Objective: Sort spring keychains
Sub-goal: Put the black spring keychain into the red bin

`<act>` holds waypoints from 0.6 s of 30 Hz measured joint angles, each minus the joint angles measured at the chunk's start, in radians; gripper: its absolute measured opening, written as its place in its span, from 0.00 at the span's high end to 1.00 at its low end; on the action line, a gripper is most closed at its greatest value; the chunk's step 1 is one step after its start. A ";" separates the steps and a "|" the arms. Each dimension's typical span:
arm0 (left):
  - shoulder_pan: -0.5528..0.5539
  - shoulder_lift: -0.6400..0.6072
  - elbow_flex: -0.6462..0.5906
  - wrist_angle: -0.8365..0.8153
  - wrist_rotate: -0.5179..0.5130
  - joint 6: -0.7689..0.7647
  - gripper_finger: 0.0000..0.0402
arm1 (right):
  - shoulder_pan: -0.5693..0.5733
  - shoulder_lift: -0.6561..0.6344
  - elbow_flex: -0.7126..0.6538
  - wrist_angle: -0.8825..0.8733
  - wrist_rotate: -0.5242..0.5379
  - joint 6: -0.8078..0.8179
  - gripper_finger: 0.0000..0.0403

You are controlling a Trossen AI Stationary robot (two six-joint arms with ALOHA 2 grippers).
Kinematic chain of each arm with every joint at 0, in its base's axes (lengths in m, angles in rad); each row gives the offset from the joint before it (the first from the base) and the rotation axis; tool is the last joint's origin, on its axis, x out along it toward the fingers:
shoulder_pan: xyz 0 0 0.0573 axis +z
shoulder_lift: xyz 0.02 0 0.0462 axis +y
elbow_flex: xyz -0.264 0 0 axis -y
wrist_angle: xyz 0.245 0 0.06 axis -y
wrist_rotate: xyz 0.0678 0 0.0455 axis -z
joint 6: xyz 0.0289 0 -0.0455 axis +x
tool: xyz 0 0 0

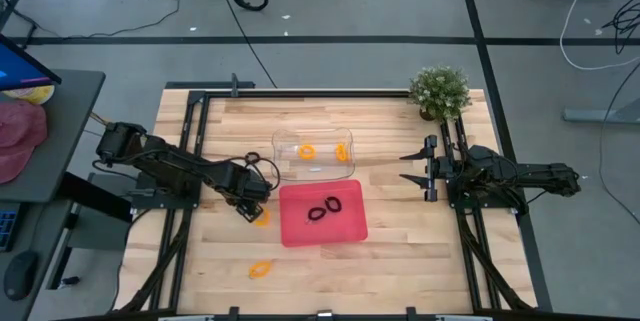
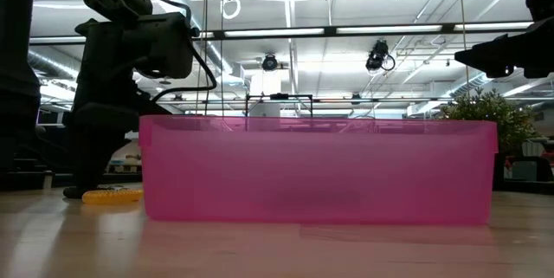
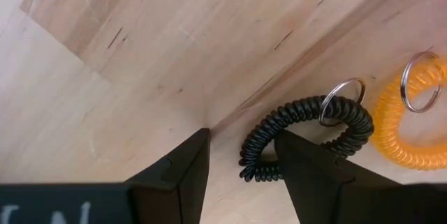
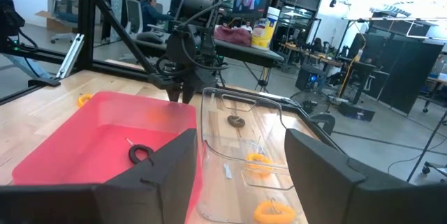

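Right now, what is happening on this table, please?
The robot is sorting small coiled keychains. The left gripper hovers with open jaws over a black coiled keychain on the wooden table, beside an orange coiled keychain. The pink plastic tray holds black ones, the clear plastic tray orange ones. The right gripper waits, open.

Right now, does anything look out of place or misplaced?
Mostly tidy. The red tray holds black keychains, the clear tray orange ones, but in the right wrist view one dark keychain lies on the table beyond the clear tray.
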 joint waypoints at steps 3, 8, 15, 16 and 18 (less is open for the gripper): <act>0.000 0.001 -0.001 0.000 -0.001 0.002 0.56 | 0.000 0.000 0.000 0.000 0.000 0.000 0.45; 0.000 0.001 -0.001 0.000 -0.003 0.005 0.56 | 0.000 0.000 0.000 0.000 0.000 0.000 0.45; 0.000 0.002 -0.001 0.000 -0.004 0.006 0.56 | 0.000 0.000 0.000 0.000 0.000 0.000 0.45; 0.000 0.002 -0.001 0.000 -0.004 0.006 0.56 | 0.000 0.000 0.000 0.000 0.000 0.000 0.45; 0.000 0.002 -0.001 -0.001 -0.004 0.007 0.56 | 0.000 0.000 0.000 0.000 0.000 0.000 0.45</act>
